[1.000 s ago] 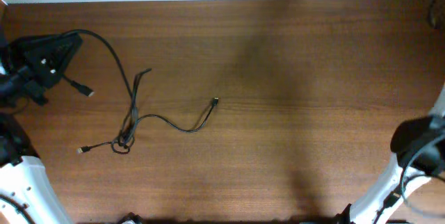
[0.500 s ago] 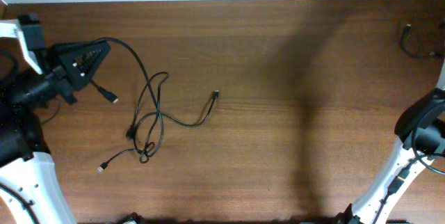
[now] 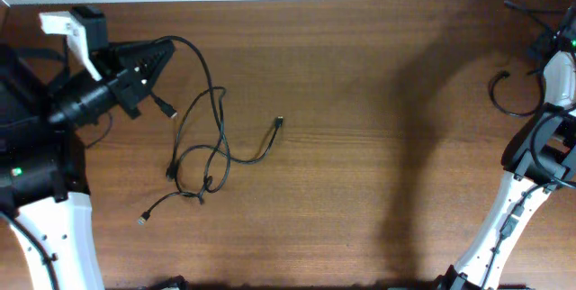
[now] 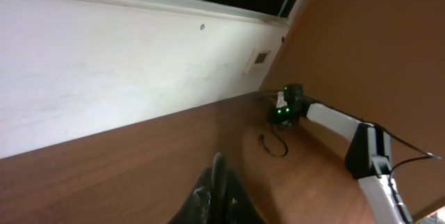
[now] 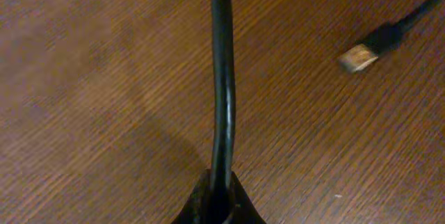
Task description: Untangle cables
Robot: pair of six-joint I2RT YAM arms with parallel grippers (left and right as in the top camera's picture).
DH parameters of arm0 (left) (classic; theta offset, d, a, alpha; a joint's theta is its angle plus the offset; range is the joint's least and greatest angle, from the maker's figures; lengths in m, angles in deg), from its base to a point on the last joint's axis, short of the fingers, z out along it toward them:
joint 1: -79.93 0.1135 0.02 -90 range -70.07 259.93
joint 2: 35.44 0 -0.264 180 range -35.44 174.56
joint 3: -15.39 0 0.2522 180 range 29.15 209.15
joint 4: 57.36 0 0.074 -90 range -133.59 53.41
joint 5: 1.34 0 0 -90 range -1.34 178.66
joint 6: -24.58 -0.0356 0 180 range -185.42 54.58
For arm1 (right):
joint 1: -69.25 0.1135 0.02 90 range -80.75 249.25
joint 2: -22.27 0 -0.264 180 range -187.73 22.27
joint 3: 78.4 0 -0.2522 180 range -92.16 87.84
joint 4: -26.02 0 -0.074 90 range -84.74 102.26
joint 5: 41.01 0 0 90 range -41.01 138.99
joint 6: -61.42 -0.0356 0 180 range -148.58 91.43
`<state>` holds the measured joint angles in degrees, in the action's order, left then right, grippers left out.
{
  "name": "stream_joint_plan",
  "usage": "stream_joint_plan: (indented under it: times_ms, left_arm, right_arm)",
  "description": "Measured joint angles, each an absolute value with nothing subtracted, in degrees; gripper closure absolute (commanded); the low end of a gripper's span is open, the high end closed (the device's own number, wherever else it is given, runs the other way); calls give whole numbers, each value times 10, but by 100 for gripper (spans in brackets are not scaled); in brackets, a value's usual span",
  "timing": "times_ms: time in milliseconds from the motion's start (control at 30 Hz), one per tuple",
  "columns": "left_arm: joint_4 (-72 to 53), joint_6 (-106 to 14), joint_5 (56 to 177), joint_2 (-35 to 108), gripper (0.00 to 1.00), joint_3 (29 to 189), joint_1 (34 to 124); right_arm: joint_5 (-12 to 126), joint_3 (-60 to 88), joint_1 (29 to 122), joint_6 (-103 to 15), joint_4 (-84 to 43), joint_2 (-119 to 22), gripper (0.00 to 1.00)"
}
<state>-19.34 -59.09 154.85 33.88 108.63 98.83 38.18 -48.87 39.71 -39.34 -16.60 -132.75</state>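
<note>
Several thin black cables (image 3: 200, 157) lie tangled on the brown table left of centre, with plug ends at the right (image 3: 280, 123) and lower left (image 3: 142, 221). My left gripper (image 3: 167, 49) is above the table's far left, shut on one cable of the tangle that arcs down into the knot. In the left wrist view the fingers (image 4: 220, 197) pinch that cable. My right gripper (image 3: 540, 49) is at the far right edge, shut on a separate black cable (image 3: 500, 101) that loops beneath it. The right wrist view shows the fingers (image 5: 219, 204) closed on this cable (image 5: 221, 78), with its plug (image 5: 358, 57) on the wood.
A white wall (image 4: 104, 78) runs along the table's far edge. The left arm's white base (image 3: 45, 236) stands at the front left and the right arm's base (image 3: 504, 227) at the front right. The right arm (image 4: 334, 120) shows across the table in the left wrist view.
My left gripper has moved right with its cable, dragging the tangle right and spreading its loops. My right gripper has come down into view at the far right, holding its own cable.
</note>
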Motion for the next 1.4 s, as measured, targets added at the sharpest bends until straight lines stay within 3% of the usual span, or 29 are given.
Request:
stream_joint_plan:
  times_ms: [267,433,633,700,767,1033,1233,1400]
  left_arm:
    - [-184,-601,1505,339,100,1086,946]
    - [-159,-611,1492,339,100,1086,944]
    - [-113,-641,1455,339,100,1086,944]
    - [-113,-647,1451,339,100,1086,944]
    - [-112,-651,1447,339,100,1086,944]
    - [-112,-657,1441,339,100,1086,944]
    - [-112,-659,1441,339,100,1086,944]
    - [-112,-659,1441,330,100,1086,944]
  right_arm:
    - [403,-557,410,-392,-260,-1324,4]
    - [407,-719,444,-418,-458,-1266,10]
    - [389,-829,483,-626,-734,-1182,10]
    - [386,-827,483,-704,-798,-1187,1]
    - [385,-823,483,-761,-839,-1200,1]
    - [394,-741,482,-948,-844,-1223,1]
    - [392,-570,482,-1129,-811,-1223,1]
    - [406,-469,482,-1212,-738,-1226,1]
